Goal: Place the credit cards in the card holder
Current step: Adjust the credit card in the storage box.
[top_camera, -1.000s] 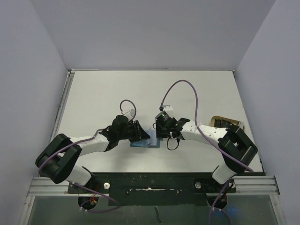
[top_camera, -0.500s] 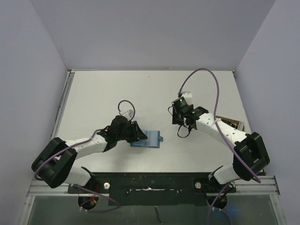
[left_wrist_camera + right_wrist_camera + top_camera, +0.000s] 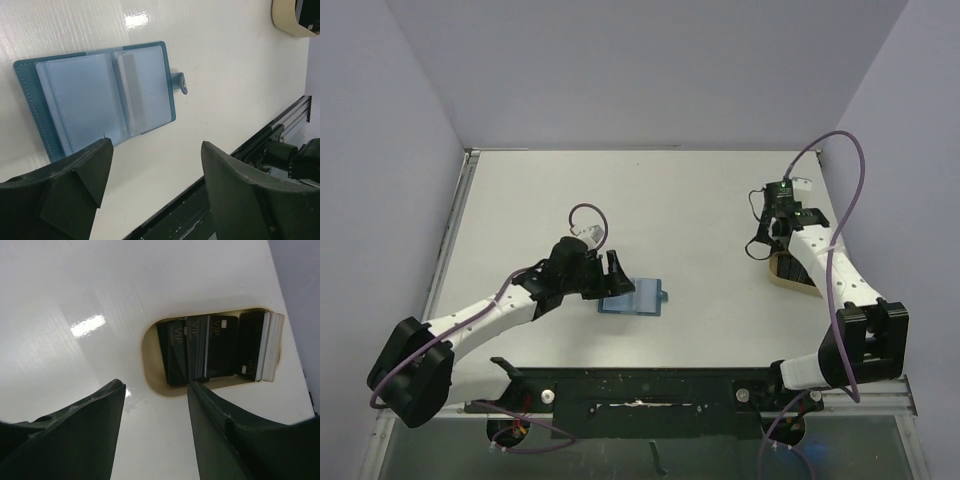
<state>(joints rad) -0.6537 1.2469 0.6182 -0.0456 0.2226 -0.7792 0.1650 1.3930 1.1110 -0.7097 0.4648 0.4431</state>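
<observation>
Teal card holder [image 3: 100, 97] open flat beside the left pincer [image 3: 156, 156].

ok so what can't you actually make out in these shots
Card count: in the right wrist view the black cards overlap in the tray, so their number is unclear.
Tray, top view: mostly hidden under the right arm.
Card holder, left wrist view: near edge partly behind a finger of the left gripper; whether the pale slots hold a card is unclear.
</observation>
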